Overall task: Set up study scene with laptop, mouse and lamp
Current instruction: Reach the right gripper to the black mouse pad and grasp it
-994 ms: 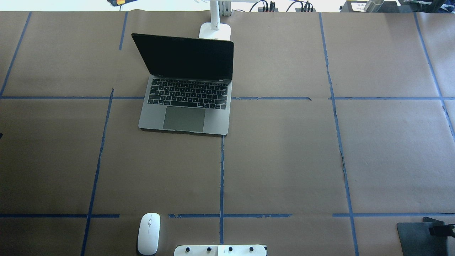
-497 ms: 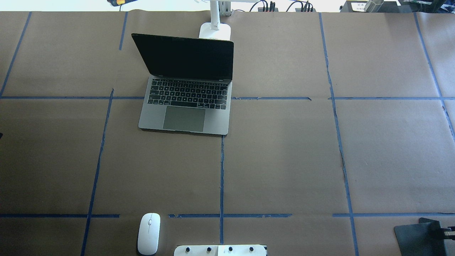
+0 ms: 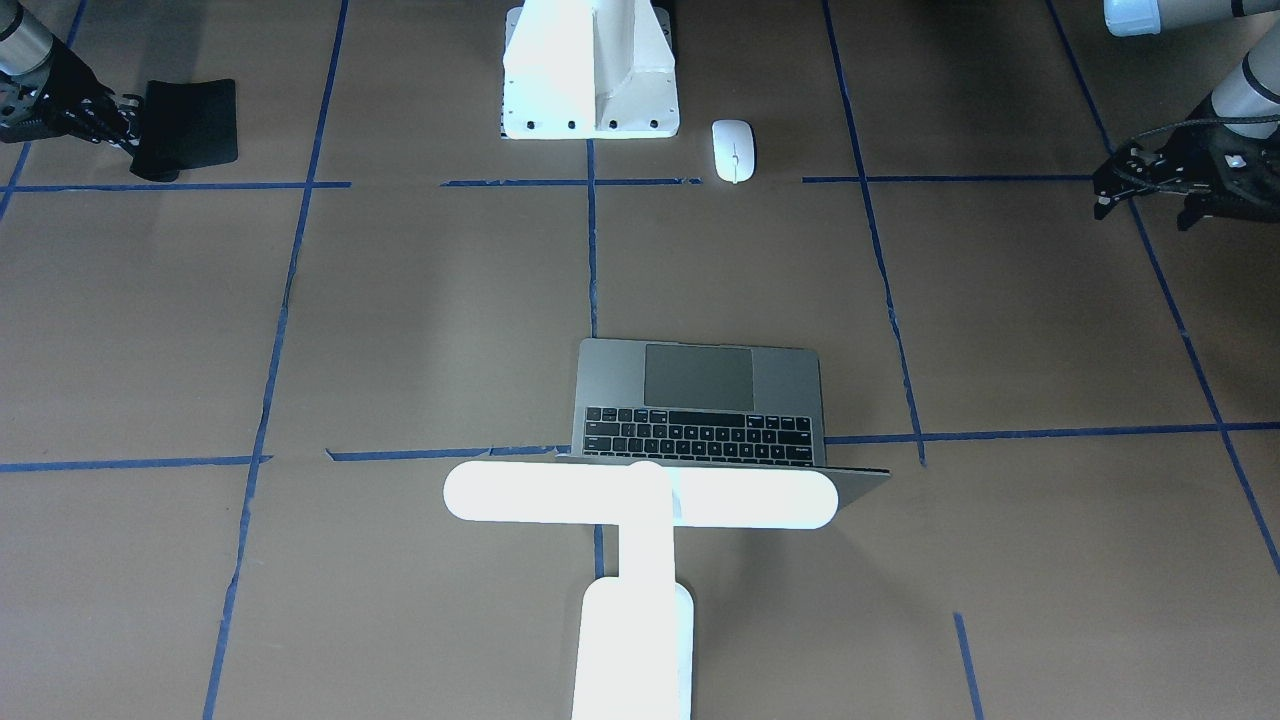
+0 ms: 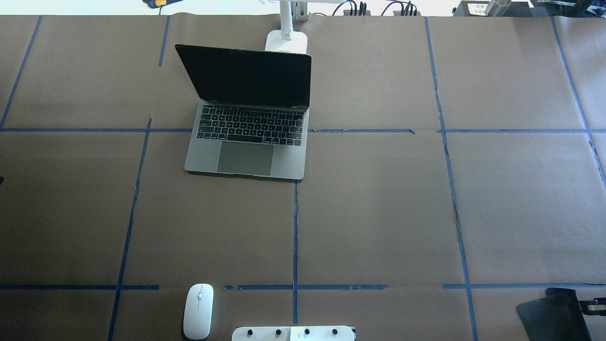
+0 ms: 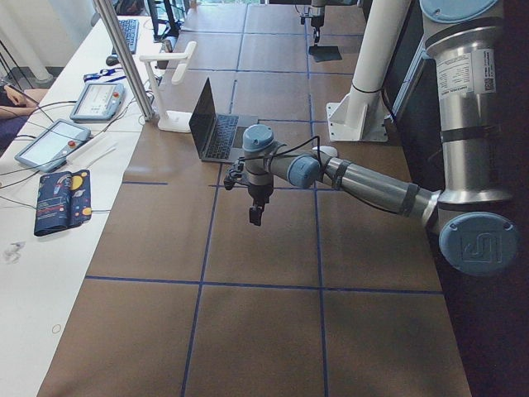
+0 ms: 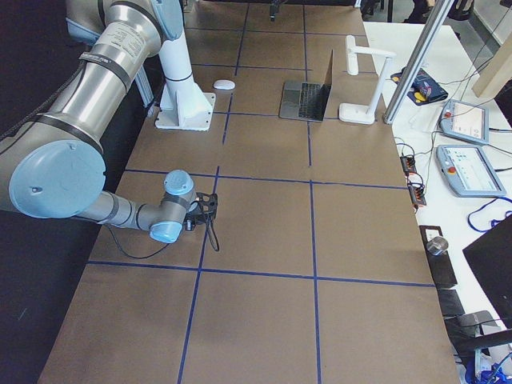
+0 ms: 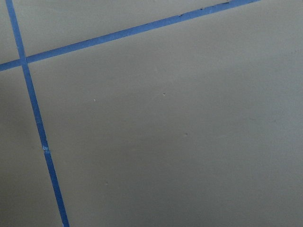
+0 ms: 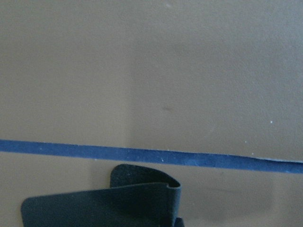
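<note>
Two end effectors, both out at the frame edges.

Right end effector (image 3: 118, 118), upper left of the front view: fingers pinched on an edge of the mat (image 3: 185, 125), nothing else in it. Its wrist view shows that mat edge curled up off the desk (image 4: 378, 213), just below a blue tape line (image 8: 142, 153). In the overhead the mat sits skewed in the lower right corner, below the tape line there.

Left end effector (image 5: 255, 217): hangs pointing down over bare desk, clear of the surface, holding nothing. The fingers are fully open. Front view has it at the right edge, upper third. Its wrist view shows only desk and two crossing tape lines.

Laptop (image 4: 246, 142): open, screen dark, upper centre-left of the overhead, trackpad toward the bottom of the frame.

Lamp (image 3: 640, 495): upright directly behind the lid. Its base shows just past the lid's top edge in the overhead. In the front view the bar head runs parallel to the lid.

Mouse (image 4: 198, 311): bottom of the overhead, left of centre, just beside the white pedestal (image 4: 293, 333), long axis up-down in frame. Well apart from the laptop and both end effectors.
</note>
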